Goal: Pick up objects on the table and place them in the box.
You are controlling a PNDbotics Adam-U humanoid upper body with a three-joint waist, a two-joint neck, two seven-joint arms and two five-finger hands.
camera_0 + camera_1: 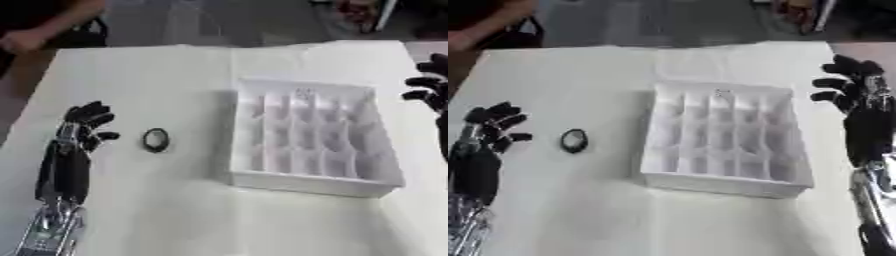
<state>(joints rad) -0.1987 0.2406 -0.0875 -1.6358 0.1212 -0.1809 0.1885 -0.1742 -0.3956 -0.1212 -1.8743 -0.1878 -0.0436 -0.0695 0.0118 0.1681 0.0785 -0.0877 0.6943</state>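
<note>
- The small black ring-shaped object [156,140] lies on the white table [131,80], between the left hand and the white compartmented plastic box [306,135].
- Left hand [86,127] hovers above the table beside it, fingers loosely curled, holding nothing.
- Right hand [852,85] hangs by the box's right side, fingers relaxed and spread, empty.

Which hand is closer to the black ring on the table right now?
The left hand. It sits just to the left of the ring, not touching it. The right hand is far off, beyond the box on its right side.
</note>
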